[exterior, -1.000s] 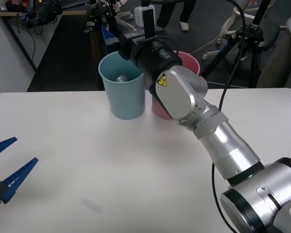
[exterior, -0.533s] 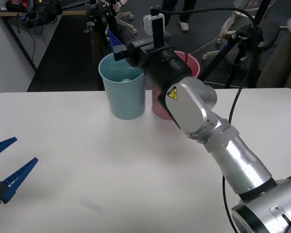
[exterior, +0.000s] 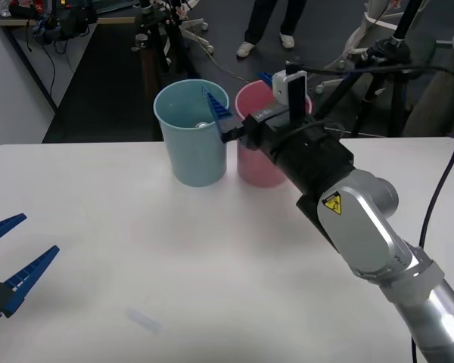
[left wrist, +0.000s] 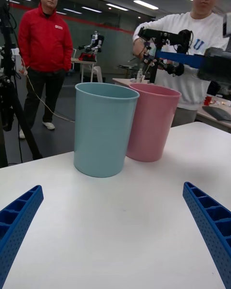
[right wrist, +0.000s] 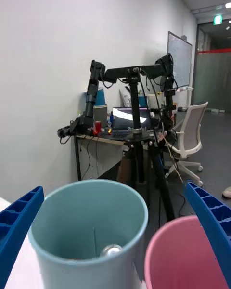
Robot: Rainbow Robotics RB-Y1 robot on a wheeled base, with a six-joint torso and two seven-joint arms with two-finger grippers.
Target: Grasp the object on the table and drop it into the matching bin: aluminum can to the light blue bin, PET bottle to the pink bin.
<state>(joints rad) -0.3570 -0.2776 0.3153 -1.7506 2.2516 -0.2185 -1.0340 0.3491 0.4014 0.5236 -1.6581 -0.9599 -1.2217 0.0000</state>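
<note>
Bright, even indoor light from ceiling strip lamps (left wrist: 144, 4) falls on the white table (exterior: 136, 249), leaving only soft, faint shadows beside the light blue bin (exterior: 191, 132) and pink bin (exterior: 257, 151), with mild sheen on the silver arm and sharp focus throughout.

Silver right arm, black wrist, yellow warning sticker (exterior: 332, 203), black cables, blue ribbed fingers (exterior: 216, 103).
</note>
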